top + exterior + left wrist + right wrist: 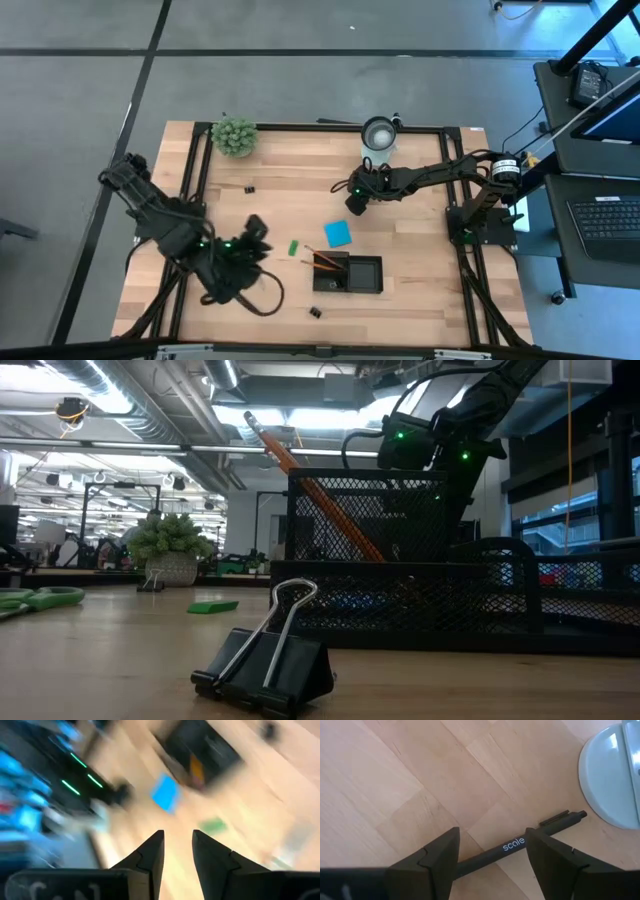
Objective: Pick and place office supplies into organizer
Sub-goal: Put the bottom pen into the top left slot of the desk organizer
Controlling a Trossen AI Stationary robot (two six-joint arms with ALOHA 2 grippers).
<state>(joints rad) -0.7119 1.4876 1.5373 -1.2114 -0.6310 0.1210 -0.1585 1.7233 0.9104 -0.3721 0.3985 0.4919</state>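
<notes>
My right gripper (pixel 355 196) (pixel 492 845) is open, low over the table near the desk lamp. Its fingers are spread along the length of a black pen (pixel 520 843) that lies flat on the wood. My left gripper (pixel 256 234) (pixel 178 840) is open and empty, above the table to the left of the small green block (pixel 293 246). The blue note pad (pixel 337 233) lies flat beyond the black organizer (pixel 365 275). Orange pencils (pixel 320 262) (pixel 312 488) lean on the organizer's wall. Green scissors handles (pixel 42 597) show in the low view.
A fuzzy plant ball (pixel 234 136) stands at the far left and a desk lamp (pixel 378 133) at the far middle. One black clip (pixel 316 313) (pixel 266 665) lies near the table's near edge, another (pixel 249 188) toward the far left. Black frame rails run along the table's sides.
</notes>
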